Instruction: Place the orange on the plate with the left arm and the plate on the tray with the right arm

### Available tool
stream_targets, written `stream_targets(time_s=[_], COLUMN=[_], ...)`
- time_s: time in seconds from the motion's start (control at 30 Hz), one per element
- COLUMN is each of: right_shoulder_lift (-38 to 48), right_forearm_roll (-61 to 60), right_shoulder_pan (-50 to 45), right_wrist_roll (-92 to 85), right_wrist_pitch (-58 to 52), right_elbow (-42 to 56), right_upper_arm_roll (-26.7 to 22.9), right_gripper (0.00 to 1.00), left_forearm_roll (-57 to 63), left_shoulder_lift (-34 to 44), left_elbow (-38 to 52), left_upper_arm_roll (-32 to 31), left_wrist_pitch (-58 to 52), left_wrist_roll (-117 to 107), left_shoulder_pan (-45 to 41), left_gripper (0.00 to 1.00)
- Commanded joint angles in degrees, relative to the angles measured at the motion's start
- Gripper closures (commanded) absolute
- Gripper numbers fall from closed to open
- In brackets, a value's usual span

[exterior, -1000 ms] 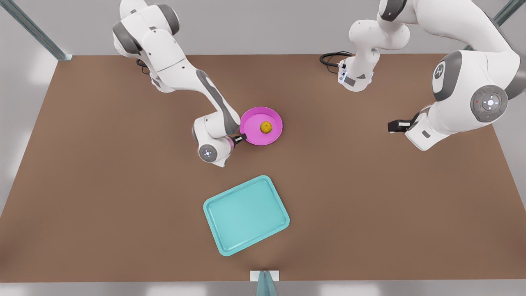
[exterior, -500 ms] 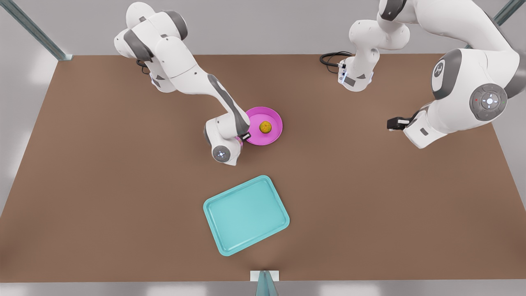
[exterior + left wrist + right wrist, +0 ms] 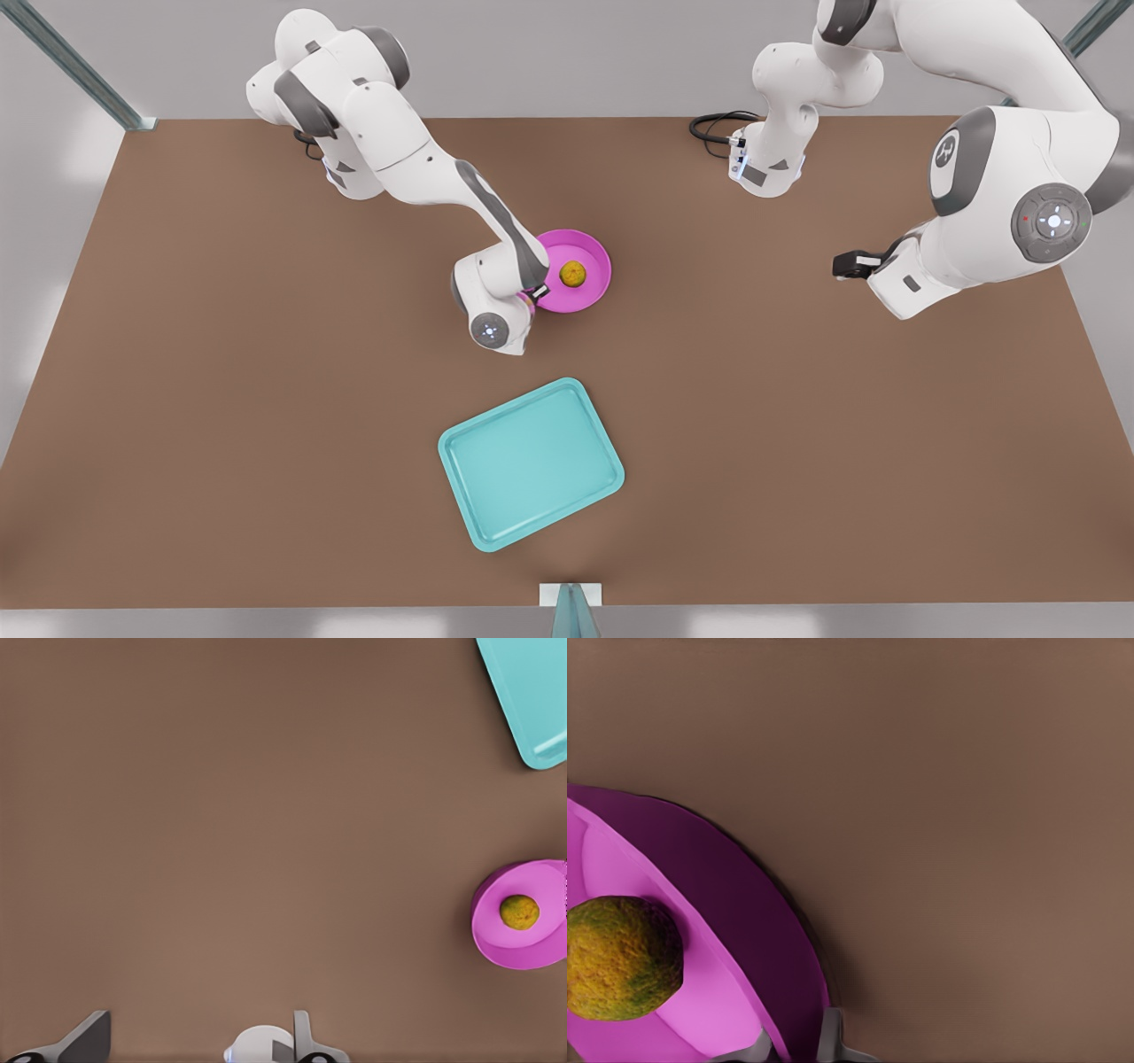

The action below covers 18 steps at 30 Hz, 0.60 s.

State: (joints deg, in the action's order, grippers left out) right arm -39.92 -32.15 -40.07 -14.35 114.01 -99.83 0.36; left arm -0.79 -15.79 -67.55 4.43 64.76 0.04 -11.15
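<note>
Now your right hand (image 3: 534,292) is down at the pink plate (image 3: 589,252), near the middle of the brown surface (image 3: 797,443). This is the arm on the front view's left. In the right wrist view, the hand (image 3: 796,1045) is narrow. Its two fingers (image 3: 833,1038) sit one on each side of the plate's (image 3: 744,904) raised rim, and they pinch it. The orange (image 3: 572,273) lies inside the plate, close to its middle. It is small and round, yellow-green with some darker spots (image 3: 620,957). The plate sits on the surface and is not on the tray. The teal tray (image 3: 532,465) lies flat and is turned a little. It is well apart from the plate, toward the bottom edge of the front view. Nothing is on it. Your left hand (image 3: 846,264) belongs to the arm on the front view's right. That arm waits well away from the plate and the tray, above bare surface. In the left wrist view, the hand (image 3: 195,1041) is wide, with its fingers (image 3: 89,1036) far apart and nothing between them. From that camera you can see the plate (image 3: 496,939) with the orange (image 3: 519,912) in it, and a corner of the tray (image 3: 532,691) farther off.
</note>
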Motion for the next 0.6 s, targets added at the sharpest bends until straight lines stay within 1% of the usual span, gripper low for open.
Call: stream_targets(time_s=[0.0,0.13,0.57], right_shoulder_lift=[-0.16,-0.16,1.42], right_forearm_roll=[-0.02,-0.02,-0.55], right_shoulder_pan=[-0.01,-0.01,0.34], right_wrist_roll=[-1.91,-2.08,-1.73], right_wrist_pitch=[-0.02,-0.02,-0.90], right_elbow=[0.34,0.78,4.03], right_upper_arm_roll=[0.17,0.69,1.31], right_gripper=[0.70,0.78,0.79], left_forearm_roll=[0.00,0.00,0.09], left_shoulder_lift=[0.06,0.06,0.24], left_elbow=[0.05,0.05,0.14], left_upper_arm_roll=[0.05,-0.03,0.23], left_wrist_pitch=[-0.07,-0.07,0.19], left_wrist_roll=[1.02,1.02,0.84], left_shoulder_pan=[-0.01,-0.01,0.08], left_gripper=[0.00,0.00,0.00])
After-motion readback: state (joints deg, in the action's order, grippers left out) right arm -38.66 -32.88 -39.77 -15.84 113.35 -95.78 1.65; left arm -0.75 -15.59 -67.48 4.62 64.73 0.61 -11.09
